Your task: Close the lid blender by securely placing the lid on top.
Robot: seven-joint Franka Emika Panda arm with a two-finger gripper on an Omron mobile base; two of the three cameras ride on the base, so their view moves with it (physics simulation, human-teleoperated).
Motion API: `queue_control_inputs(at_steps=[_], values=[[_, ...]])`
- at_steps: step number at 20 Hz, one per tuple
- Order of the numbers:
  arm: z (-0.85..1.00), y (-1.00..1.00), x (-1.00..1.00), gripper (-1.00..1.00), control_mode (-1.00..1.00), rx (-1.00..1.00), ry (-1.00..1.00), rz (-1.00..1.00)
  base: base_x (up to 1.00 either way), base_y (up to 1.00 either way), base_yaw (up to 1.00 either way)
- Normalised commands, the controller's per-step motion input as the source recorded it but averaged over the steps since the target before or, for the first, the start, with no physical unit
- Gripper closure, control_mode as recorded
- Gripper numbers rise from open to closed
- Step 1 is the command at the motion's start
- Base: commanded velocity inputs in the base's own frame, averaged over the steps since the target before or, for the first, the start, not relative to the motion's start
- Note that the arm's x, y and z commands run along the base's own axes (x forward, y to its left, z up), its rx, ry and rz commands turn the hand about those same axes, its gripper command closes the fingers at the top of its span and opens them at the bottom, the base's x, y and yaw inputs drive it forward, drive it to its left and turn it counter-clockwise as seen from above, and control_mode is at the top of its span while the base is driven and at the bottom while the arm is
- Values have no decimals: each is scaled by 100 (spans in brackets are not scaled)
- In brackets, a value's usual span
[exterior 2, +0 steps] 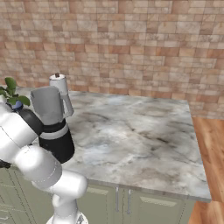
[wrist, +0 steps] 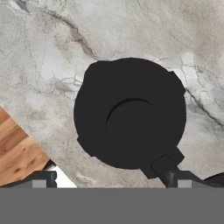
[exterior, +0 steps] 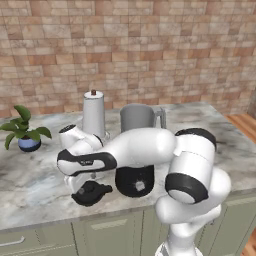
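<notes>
**Lid on the counter, jar open, grasp not yet made**

Working left to right along the marble counter [exterior: 30, 175]: a small potted plant [exterior: 23, 131] sits at the far left, then the white paper-towel roll [exterior: 93, 114] with its brown knob stands toward the back. In front of it my gripper [exterior: 82, 187] hangs low over the lid [exterior: 91, 193], which lies flat on the counter near the front edge, just left of the blender [exterior: 135, 150]. The blender's jar top is open, with its handle on the right side.

In the hand view the lid [wrist: 130, 114] sits centred under the camera, raised knob in the middle and its short tab pointing toward the right fingertip [wrist: 177, 178]. The two tips stand wide apart at the bottom edge, either side of the lid, and I see them clasping nothing.

By my reading the task is barely begun: the lid has to be gripped, lifted, carried right over the jar and pressed down.

From the right base view the arm covers part of the blender [exterior 2: 54, 131], and the lid's place lies behind my own links. Whether the tips touch the lid, I cannot tell.
</notes>
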Motion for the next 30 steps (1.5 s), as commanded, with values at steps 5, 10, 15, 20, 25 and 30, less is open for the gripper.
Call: queue_control_inputs(at_steps=[5,10,15,20,25,30], values=[[-15,5,15,-100,-100,-2,0,0,0,0,0],[-22,0,1,-100,-100,-3,0,0,0,0,0],[-20,0,1,-100,-100,-2,0,0,0,0,0],[-15,0,10,-100,-100,-1,0,0,0,0,0],[-12,0,16,-100,-100,0,-1,0,0,0,0],[-4,-1,13,-100,-100,0,-5,0,0,0,0]])
